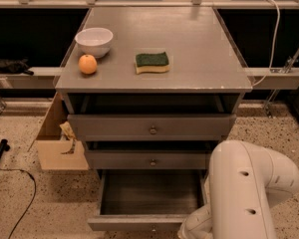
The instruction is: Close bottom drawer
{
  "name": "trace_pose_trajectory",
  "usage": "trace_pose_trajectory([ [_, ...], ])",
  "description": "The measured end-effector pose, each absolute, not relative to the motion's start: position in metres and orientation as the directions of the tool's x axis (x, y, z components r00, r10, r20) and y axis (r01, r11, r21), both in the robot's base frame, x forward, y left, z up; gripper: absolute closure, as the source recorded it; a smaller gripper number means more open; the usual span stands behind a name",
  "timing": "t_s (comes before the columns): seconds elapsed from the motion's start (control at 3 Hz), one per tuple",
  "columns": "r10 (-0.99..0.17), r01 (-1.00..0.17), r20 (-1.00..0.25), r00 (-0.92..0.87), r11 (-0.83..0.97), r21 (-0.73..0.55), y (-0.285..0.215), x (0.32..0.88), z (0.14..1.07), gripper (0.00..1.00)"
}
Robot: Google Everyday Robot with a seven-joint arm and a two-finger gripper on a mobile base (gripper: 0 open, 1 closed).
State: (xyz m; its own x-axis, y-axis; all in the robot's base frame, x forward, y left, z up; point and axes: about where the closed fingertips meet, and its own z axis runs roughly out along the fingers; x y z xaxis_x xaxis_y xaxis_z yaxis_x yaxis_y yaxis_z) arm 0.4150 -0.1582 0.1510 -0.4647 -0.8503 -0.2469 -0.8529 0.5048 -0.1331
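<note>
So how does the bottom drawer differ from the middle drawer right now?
The bottom drawer is pulled far out; the middle drawer sticks out far less. The bottom drawer's box inside shows; the middle drawer's is hidden. Both are grey. The pincer is out of view, below the white arm.

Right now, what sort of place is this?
Likely a lab's mock kitchen: grey cabinet holding bowl, orange, sponge; bottom drawer open; cable behind. The end effector is out of view.

White arm [251, 190] bends down at lower right; its tool seems hidden below the bottom edge.
</note>
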Motion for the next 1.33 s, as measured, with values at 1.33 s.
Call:
trace_pose_trajectory([
  [1.33, -0.886, -0.868, -0.205, -0.417, 0.454, -0.199, -0.129, 0.454, 0.163, 0.03],
])
